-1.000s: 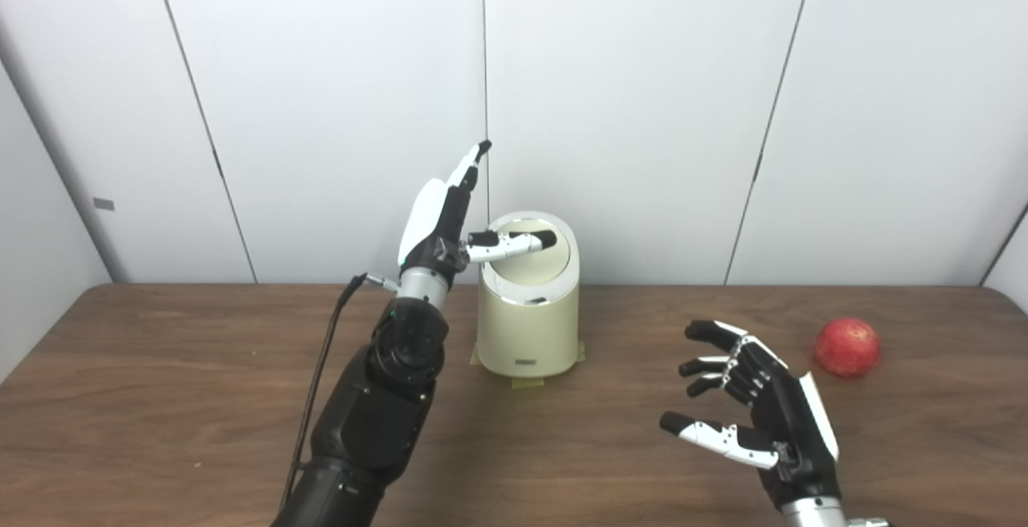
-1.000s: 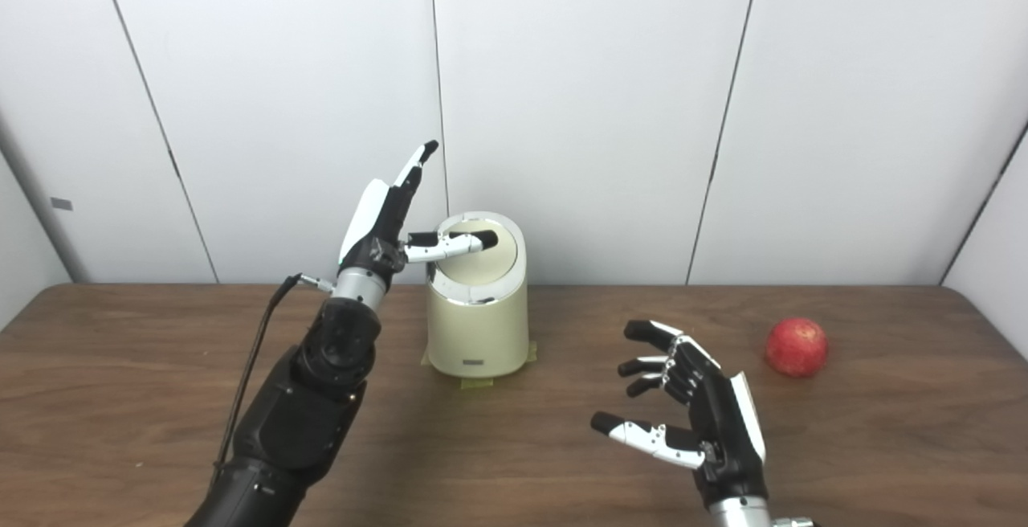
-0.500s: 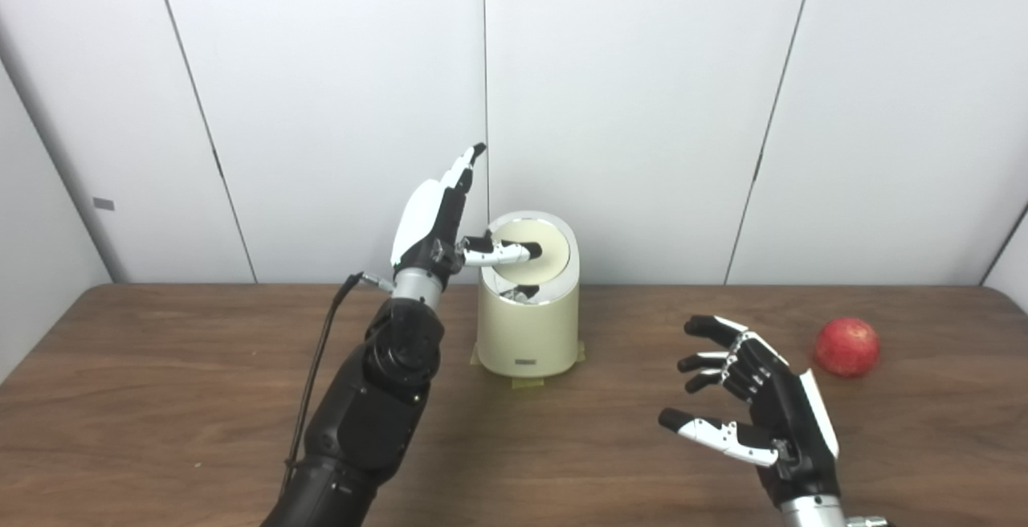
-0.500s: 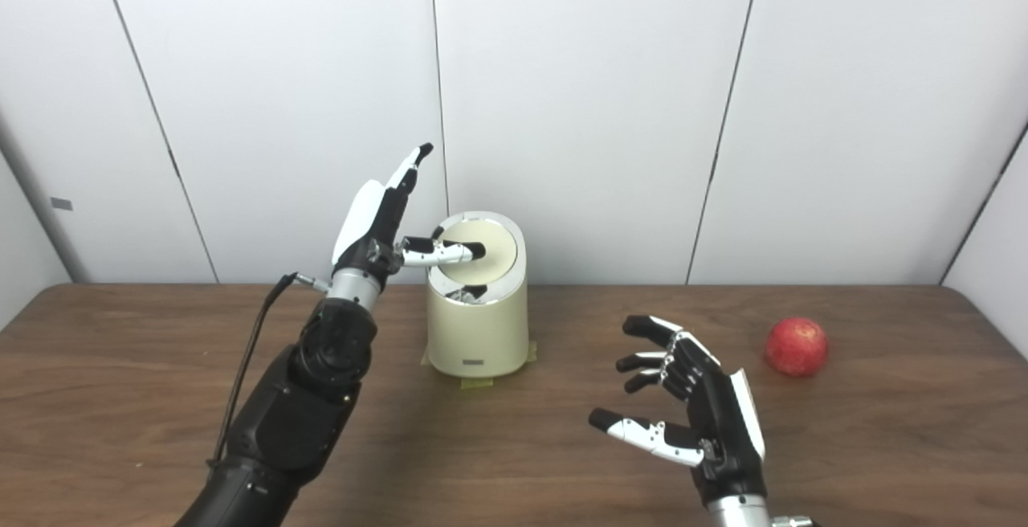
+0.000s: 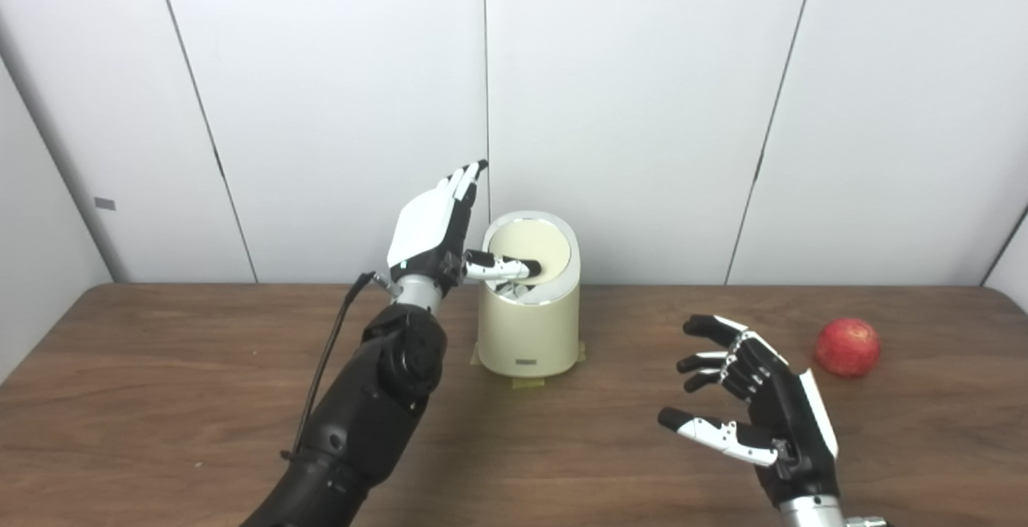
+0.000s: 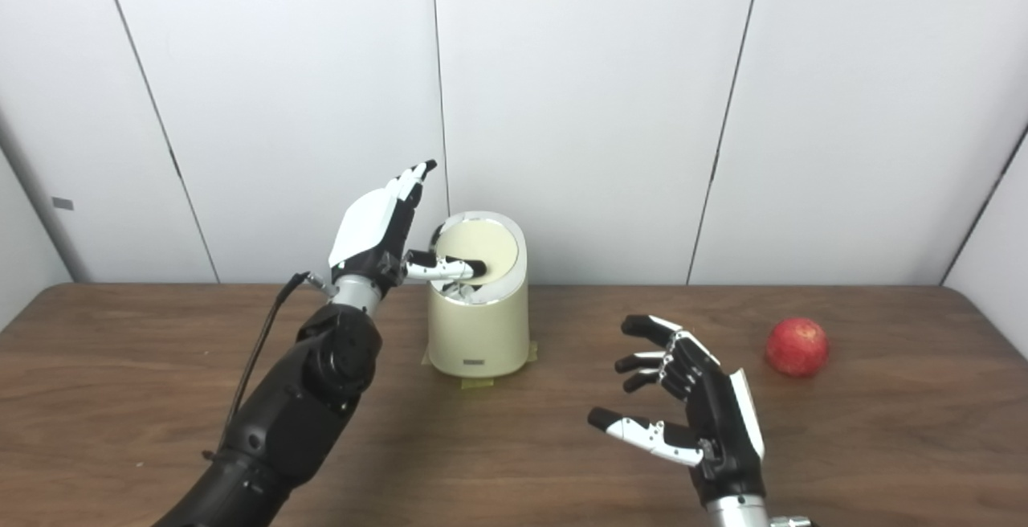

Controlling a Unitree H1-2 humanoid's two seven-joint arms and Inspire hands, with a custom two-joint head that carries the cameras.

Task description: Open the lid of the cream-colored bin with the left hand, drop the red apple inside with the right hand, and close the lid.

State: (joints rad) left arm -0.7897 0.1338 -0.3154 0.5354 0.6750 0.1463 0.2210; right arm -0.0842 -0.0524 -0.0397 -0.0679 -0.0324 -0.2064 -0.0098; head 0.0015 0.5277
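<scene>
The cream-colored bin [image 5: 528, 334] stands at the back middle of the table. Its round swing lid [image 5: 536, 244] is tilted, front edge pushed down, showing a dark gap. My left hand [image 5: 434, 230] is raised at the bin's left, fingers straight up and together, thumb pressing on the lid's front part. The red apple [image 5: 846, 347] lies on the table at the far right. My right hand [image 5: 751, 410] hovers open above the table, left of and nearer than the apple, holding nothing.
The brown wooden table [image 5: 161, 398] ends at a white panelled wall [image 5: 642, 109]. Yellow tape tabs [image 5: 528, 383] stick out under the bin's base. A black cable [image 5: 325, 366] runs along my left forearm.
My left hand dropped lower and turned its white back toward me, its thumb sliding toward the lid's front and pushing it down, so the lid tilted open. The right hand and the apple stayed put.
</scene>
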